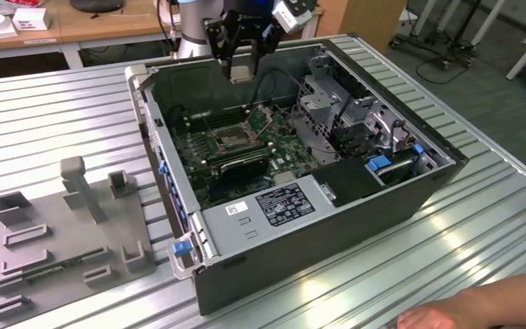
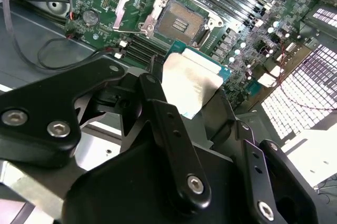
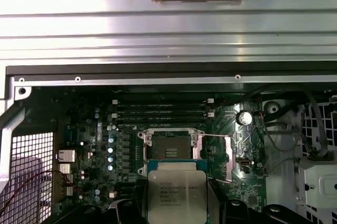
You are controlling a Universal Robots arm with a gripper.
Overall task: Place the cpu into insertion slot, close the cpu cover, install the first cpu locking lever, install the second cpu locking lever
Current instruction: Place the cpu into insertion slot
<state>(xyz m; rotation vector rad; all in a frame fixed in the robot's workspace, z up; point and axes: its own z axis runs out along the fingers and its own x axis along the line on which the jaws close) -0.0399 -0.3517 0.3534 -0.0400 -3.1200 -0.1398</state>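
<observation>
1. Exterior view: off-arm, mounted high, angled down on the open computer case (image 1: 318, 233) lying on the slatted surface (image 1: 53, 123). Mid-range, whole case in frame. From the case centre, the claw (image 1: 242, 67) sits at 12 o'clock and a person's hand (image 1: 446, 317) at 5 o'clock.
2. First wrist view: close, facing almost square-on into the case at the motherboard (image 3: 100, 150). The cpu (image 3: 176, 195) is nearer the lens than the insertion slot (image 3: 171, 153); the surface lies beyond the case wall.
3. Second wrist view: closer, oblique, sighting past the claw's black links onto the cpu and insertion slot.
4. Overlap: all three views cover the insertion slot and motherboard; both wrist views share the cpu close up.
</observation>
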